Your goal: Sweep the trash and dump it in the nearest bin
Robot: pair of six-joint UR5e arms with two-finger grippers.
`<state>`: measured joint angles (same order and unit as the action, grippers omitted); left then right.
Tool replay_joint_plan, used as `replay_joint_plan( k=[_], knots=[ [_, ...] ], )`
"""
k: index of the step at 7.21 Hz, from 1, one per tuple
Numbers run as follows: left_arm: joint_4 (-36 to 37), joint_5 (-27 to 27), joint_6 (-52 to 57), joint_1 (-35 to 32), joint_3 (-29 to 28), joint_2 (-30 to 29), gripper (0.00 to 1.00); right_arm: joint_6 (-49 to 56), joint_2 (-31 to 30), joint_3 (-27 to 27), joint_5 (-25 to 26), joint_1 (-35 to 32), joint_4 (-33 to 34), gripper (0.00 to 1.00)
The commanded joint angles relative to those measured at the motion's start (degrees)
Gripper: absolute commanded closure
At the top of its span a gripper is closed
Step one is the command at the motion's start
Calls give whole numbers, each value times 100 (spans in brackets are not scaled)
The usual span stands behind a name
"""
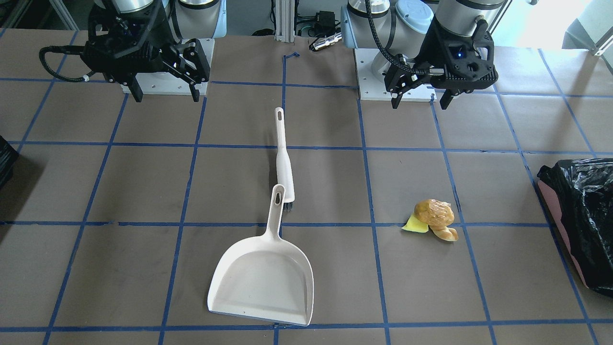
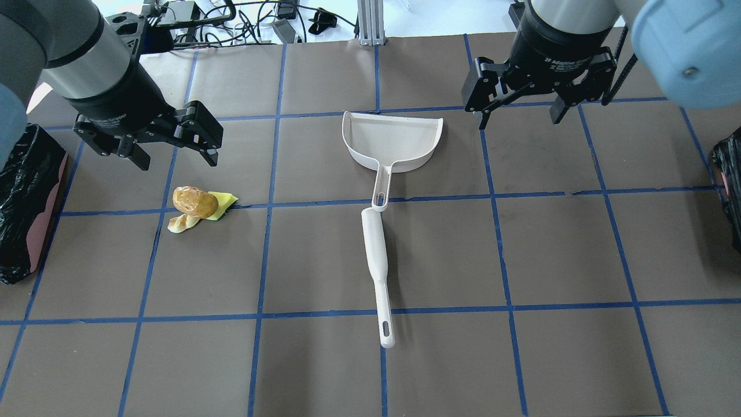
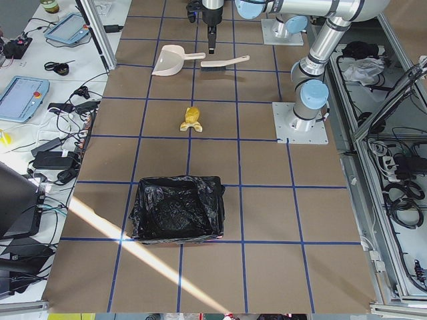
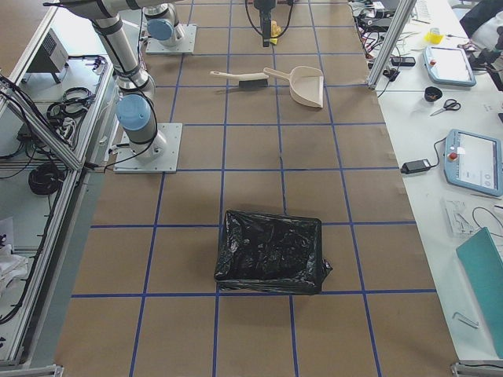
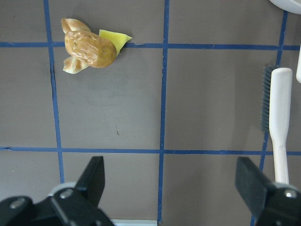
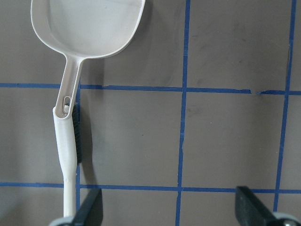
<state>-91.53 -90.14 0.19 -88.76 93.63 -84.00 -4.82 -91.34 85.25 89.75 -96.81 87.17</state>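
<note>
Both left gripper (image 2: 176, 159) and right gripper (image 2: 521, 119) are recorded spread, empty; trash (image 2: 197, 205) is located near the former; the bin (image 2: 23, 191) is sited on that side.

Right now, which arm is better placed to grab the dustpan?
Probably the right. The right gripper, open, hangs just beside the dustpan with nothing between. The left gripper, also open, hangs by the trash, farther off.
</note>
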Motion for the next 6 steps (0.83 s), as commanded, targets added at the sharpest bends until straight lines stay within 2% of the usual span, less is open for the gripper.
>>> replay_joint_plan(
  k=[1, 4, 6],
  knots=[
    [-14, -30, 17, -9, 6, 6, 0, -63, -6, -9, -141, -5, 2, 0],
    [204, -4, 69, 26, -12, -81, 0, -63, -15, 35, -115, -5, -24, 0],
    [904, 57, 52, 69, 241, -405, 0, -63, -33, 79, -124, -13, -42, 0]
  ],
)
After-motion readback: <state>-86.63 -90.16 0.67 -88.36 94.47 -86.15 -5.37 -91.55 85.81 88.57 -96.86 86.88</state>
